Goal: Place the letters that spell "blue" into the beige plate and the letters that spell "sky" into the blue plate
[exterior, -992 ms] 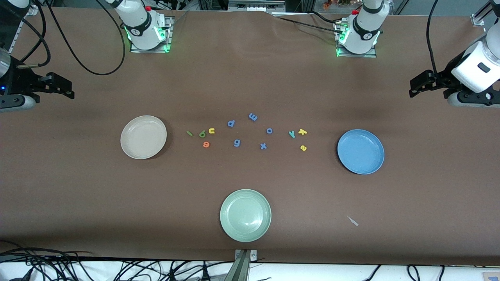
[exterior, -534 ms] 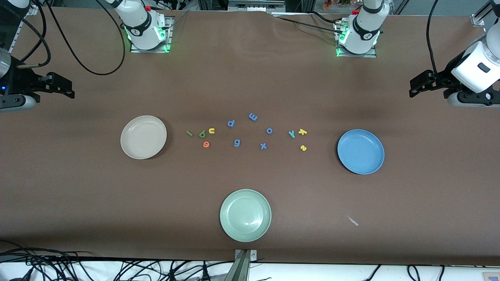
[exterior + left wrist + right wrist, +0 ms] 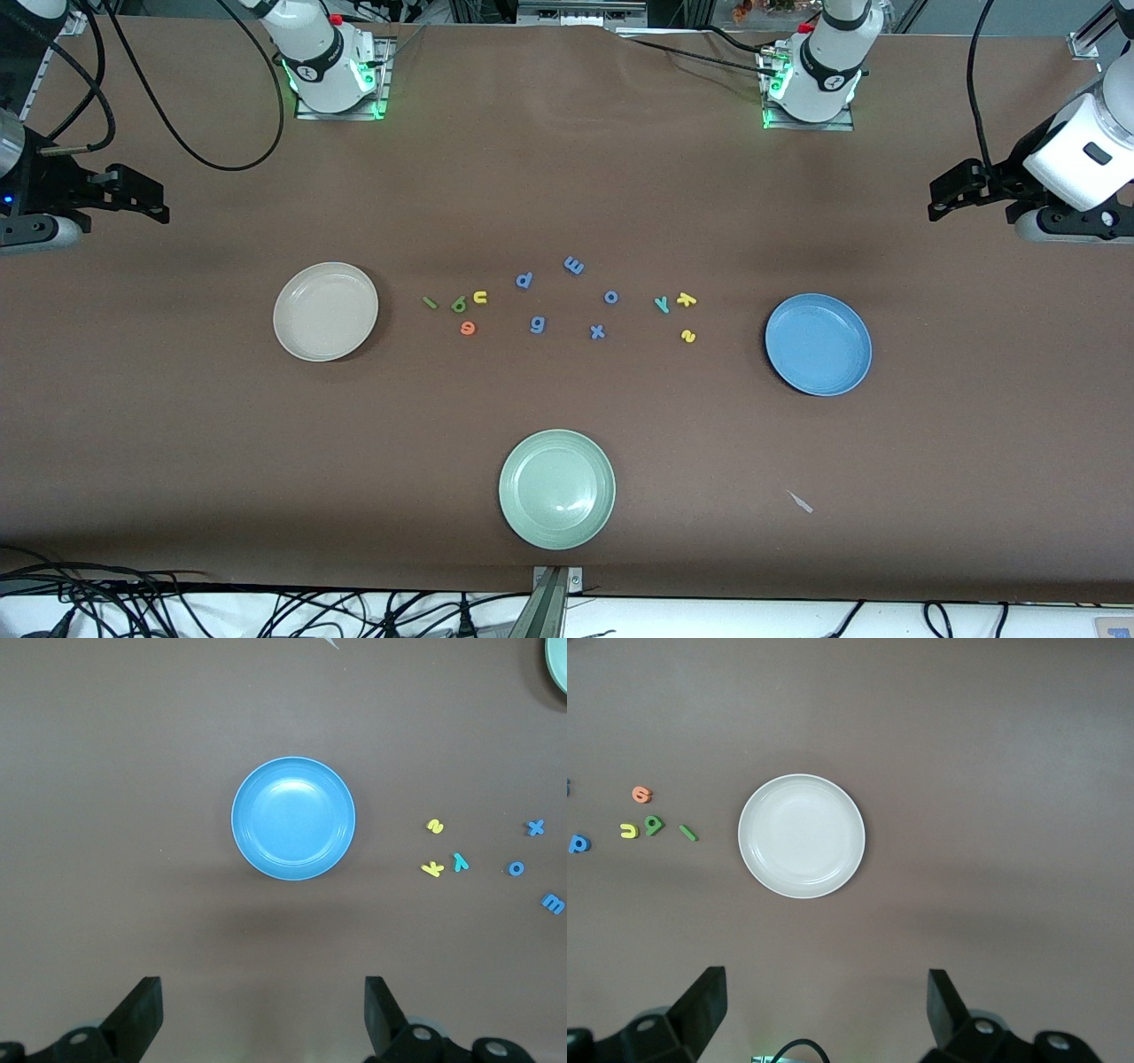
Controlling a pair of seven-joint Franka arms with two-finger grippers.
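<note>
Brown covering spans the table (image 3: 567, 177), and nothing has been sorted yet.

In the front view the "blue" letters cluster at about three o'clock from the empty beige plate (image 3: 325, 311). The green l (image 3: 430, 302) is closest to it, then the green b (image 3: 458, 305) and the yellow u (image 3: 479, 297). The orange e (image 3: 468, 329) sits at six o'clock from the b.

The "sky" letters lie at about nine o'clock from the empty blue plate (image 3: 818, 345). The yellow k (image 3: 687, 299) is beside the teal y (image 3: 662, 304), and the yellow s (image 3: 687, 336) is at six o'clock from the k.

Between the groups are the blue-purple p (image 3: 524, 280), m (image 3: 573, 264), o (image 3: 611, 297), g (image 3: 537, 324) and x (image 3: 597, 331). A pale green plate (image 3: 556, 488) sits at six o'clock from them. A whitish scrap (image 3: 800, 501), possibly tape, lies at six o'clock from the blue plate.

The letters look like light, thin, soft foam lying flat, so they will likely need a pinch across a narrow stroke from straight above. The close b and u leave little finger room.

The left gripper (image 3: 937, 199) hangs over bare table at one o'clock from the blue plate, jaws apart and empty. The right gripper (image 3: 158, 202) hangs at ten o'clock from the beige plate, likewise spread and empty. Both arms wait.
</note>
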